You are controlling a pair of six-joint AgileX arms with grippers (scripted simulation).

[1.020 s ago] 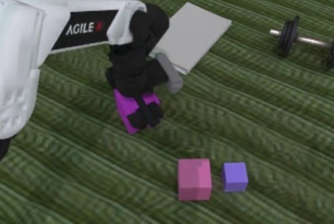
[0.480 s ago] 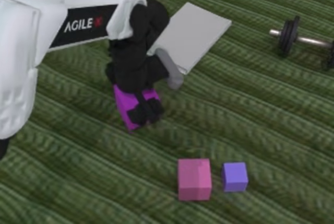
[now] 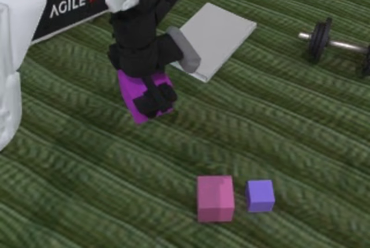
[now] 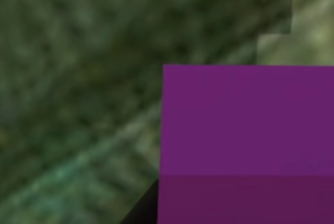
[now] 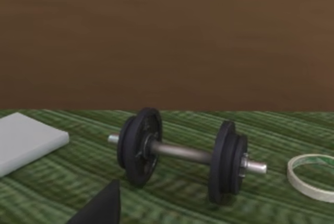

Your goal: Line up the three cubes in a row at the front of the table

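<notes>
Top view: left gripper (image 3: 155,99), fingers clamped on the magenta-purple cube (image 3: 132,93), has risen since 0.5 s ago; pink cube (image 3: 215,198) and blue-violet cube (image 3: 260,195) sit unmoved up front.

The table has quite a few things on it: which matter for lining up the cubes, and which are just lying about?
Part of the job:
magenta cube, gripped by the left gripper
pink cube
blue-violet cube
table

Lying about:
grey-white book
dumbbell
tape roll
</notes>
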